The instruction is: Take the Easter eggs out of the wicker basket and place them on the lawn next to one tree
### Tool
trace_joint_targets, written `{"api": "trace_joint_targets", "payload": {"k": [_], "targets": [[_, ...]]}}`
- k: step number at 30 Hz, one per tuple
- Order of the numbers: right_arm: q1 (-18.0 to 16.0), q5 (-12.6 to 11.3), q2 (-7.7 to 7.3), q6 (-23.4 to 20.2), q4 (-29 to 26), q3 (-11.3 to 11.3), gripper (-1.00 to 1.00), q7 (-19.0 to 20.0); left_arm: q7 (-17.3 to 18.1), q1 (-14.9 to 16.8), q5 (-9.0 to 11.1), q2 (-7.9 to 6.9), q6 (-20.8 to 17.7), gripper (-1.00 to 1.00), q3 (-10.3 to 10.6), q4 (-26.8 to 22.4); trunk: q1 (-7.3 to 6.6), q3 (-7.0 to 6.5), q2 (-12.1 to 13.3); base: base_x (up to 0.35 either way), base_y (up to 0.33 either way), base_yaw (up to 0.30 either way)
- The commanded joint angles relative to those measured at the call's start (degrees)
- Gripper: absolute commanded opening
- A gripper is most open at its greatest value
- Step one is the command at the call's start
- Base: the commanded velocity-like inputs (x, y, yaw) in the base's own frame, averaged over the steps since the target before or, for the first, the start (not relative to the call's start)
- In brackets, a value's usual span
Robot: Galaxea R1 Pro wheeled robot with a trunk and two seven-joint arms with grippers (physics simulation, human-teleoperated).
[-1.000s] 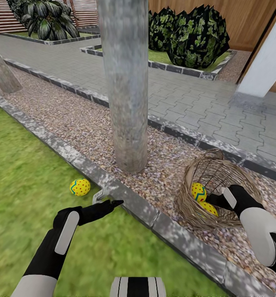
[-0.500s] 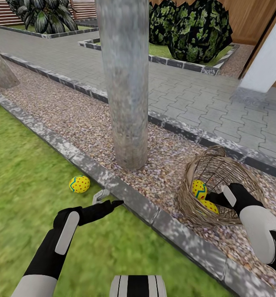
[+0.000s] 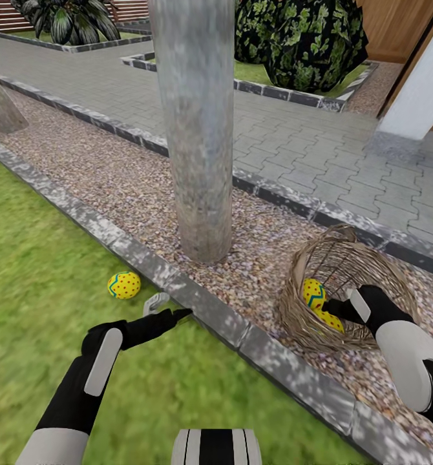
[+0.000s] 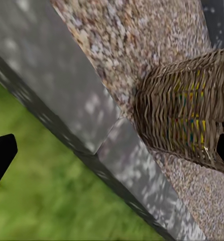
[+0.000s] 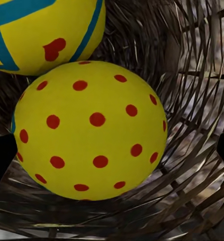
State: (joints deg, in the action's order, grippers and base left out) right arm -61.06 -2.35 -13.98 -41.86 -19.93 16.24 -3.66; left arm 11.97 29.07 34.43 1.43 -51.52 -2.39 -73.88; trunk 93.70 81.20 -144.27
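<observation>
Right wrist view: the open right end effector (image 5: 112, 150) points at the dotted egg (image 5: 89, 130) just ahead, inside the wicker basket (image 5: 192, 75).

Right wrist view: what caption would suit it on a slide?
Open right gripper framing a dotted egg, a second egg behind, inside the basket.

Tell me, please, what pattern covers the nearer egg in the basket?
Red dots on yellow, clearest in the right wrist view.

Both arms are black at the wrists with a pale grey strip along each forearm, widening into light grey upper shells. The trunk top (image 3: 216, 448) is white with black stripes.
</observation>
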Motion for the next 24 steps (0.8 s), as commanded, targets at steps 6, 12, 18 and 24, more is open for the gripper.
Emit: {"api": "trace_joint_targets", "payload": {"k": [6,12,18,24], "targets": [[-0.02,-0.19,0.0,-0.32,-0.03,0.2,1.0,-0.08,0.51,-0.4,-0.17,0.04,-0.17,1.0,-1.71,-1.0,-0.01,0.04,-0.02,0.086,0.0,0.0],[-0.02,-0.2,-0.05,-0.32,-0.02,0.2,1.0,0.22,0.51,-0.42,-0.14,0.24,-0.16,1.0,-2.23,-1.11,-0.01,0.04,-0.02,0.063,0.0,0.0],[-0.02,-0.19,-0.04,-0.32,-0.02,0.2,1.0,0.24,0.51,-0.42,-0.07,0.24,-0.16,1.0,-2.14,-1.15,-0.01,0.04,-0.02,0.144,0.0,0.0],[-0.02,-0.38,-0.32,-0.74,0.52,0.27,1.0,0.32,0.51,-0.42,-0.07,0.27,-0.16,1.0,-2.18,-1.38,-0.01,0.04,-0.02,0.047,0.0,0.0]]}}
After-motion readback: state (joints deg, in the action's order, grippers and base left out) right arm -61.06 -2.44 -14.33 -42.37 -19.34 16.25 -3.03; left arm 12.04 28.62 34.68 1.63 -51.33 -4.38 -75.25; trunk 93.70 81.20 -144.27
